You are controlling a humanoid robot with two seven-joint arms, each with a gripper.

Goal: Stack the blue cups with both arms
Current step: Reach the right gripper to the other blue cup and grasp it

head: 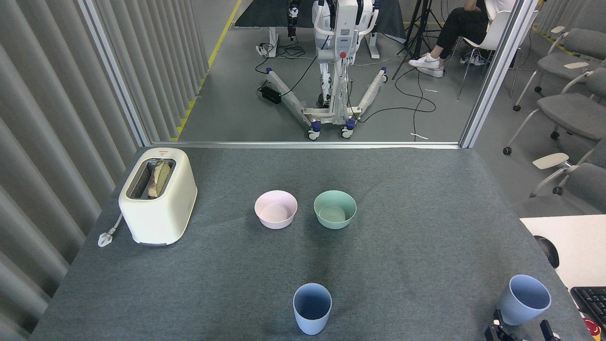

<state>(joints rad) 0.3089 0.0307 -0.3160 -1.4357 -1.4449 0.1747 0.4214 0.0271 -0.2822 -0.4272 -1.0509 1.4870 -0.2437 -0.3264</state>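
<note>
Two pale blue cups stand upright on the grey table [407, 199]. One blue cup [312, 308] is at the front centre, the other blue cup [524, 299] at the front right. My right gripper [521, 332] pokes up from the bottom edge just below the right cup. Its black fingertips [498, 327] are spread apart on either side of the cup's base, open, and hold nothing. My left arm is out of view.
A pink bowl [276, 209] and a mint-green bowl [334, 209] sit side by side mid-table. A cream toaster [158, 195] with bread stands at the left. A white desk [568, 241] with a keyboard [591, 300] adjoins the right edge.
</note>
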